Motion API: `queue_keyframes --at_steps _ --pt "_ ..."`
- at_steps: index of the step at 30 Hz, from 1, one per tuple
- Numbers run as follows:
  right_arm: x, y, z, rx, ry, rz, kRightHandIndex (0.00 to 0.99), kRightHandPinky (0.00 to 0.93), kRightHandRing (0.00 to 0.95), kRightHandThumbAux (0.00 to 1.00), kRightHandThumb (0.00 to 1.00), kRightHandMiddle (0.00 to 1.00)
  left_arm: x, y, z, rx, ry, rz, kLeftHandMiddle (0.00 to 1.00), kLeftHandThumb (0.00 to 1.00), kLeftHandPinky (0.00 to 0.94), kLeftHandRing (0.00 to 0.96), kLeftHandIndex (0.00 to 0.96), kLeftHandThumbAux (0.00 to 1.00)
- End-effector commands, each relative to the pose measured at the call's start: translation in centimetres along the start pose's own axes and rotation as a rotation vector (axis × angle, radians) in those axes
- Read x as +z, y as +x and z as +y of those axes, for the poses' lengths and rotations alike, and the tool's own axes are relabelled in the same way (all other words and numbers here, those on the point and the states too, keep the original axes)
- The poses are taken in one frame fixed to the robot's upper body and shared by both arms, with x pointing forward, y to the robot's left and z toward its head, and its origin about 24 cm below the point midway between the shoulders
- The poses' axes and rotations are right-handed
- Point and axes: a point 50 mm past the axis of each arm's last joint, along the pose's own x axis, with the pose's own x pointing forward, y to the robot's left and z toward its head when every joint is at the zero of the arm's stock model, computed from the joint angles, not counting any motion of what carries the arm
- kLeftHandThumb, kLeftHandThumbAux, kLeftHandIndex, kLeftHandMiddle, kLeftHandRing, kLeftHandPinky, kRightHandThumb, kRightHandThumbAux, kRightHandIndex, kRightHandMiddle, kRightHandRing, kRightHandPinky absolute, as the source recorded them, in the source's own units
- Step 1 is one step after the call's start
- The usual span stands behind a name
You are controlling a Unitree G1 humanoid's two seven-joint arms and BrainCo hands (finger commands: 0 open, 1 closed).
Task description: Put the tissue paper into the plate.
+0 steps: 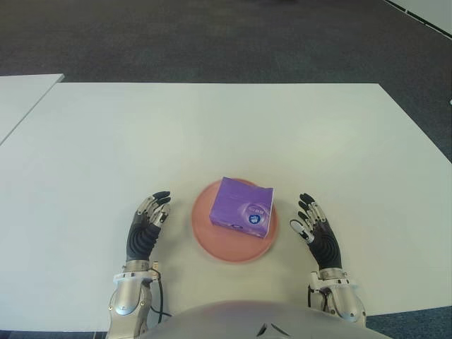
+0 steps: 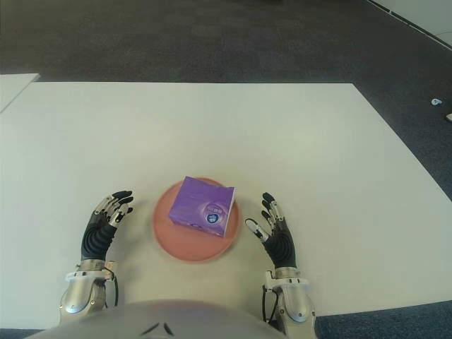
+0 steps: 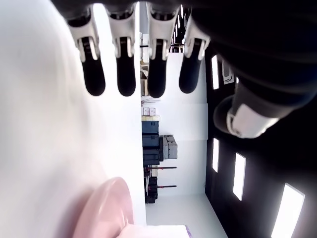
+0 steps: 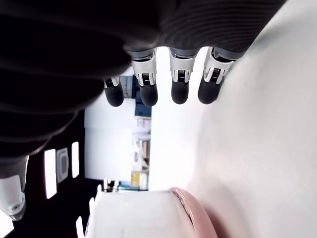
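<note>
A purple tissue pack [image 1: 244, 206] lies inside the round pink plate [image 1: 212, 238] near the table's front edge. My left hand [image 1: 148, 224] shows on the white table just left of the plate, fingers straight and holding nothing. On the plate's other side my right hand [image 1: 316, 229] is also open, with nothing in it. Neither hand touches the pack or the plate. The left wrist view shows straight fingers [image 3: 126, 74] over the table and a part of the plate [image 3: 106, 210]. The right wrist view shows the plate rim [image 4: 195, 213] and the pack [image 4: 133, 213].
The white table [image 1: 212, 134] spreads wide beyond the plate. A second white table [image 1: 18, 95] stands at the far left, across a narrow gap. Dark carpet [image 1: 212, 39] lies behind both tables.
</note>
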Motion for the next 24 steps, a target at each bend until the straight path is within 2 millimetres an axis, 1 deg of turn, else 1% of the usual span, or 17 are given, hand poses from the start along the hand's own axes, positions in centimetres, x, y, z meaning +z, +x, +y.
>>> queue_keyframes --at_steps 1,11,18,24 --pt "-0.85 -0.37 0.0 -0.018 0.02 0.064 0.036 0.002 0.016 0.533 0.242 0.043 -0.11 -0.25 -0.02 -0.013 0.004 0.014 0.25 0.199 0.293 0.254 0.269 0.541" --pt "-0.56 -0.27 0.12 -0.018 0.027 0.05 0.048 0.0 0.022 0.546 0.261 0.062 0.0 -0.3 -0.02 -0.015 0.0 0.003 0.258 0.218 0.298 0.26 0.275 0.565" --pt "-0.49 -0.22 -0.07 -0.007 0.015 0.038 0.047 0.0 0.013 0.562 0.257 0.053 0.1 -0.33 -0.02 -0.019 0.004 0.005 0.254 0.215 0.287 0.256 0.267 0.559" --pt "-0.65 -0.08 -0.51 -0.011 -0.003 0.031 0.045 0.0 0.016 0.594 0.229 0.055 0.21 -0.35 -0.05 -0.028 0.007 0.004 0.253 0.198 0.283 0.253 0.265 0.533"
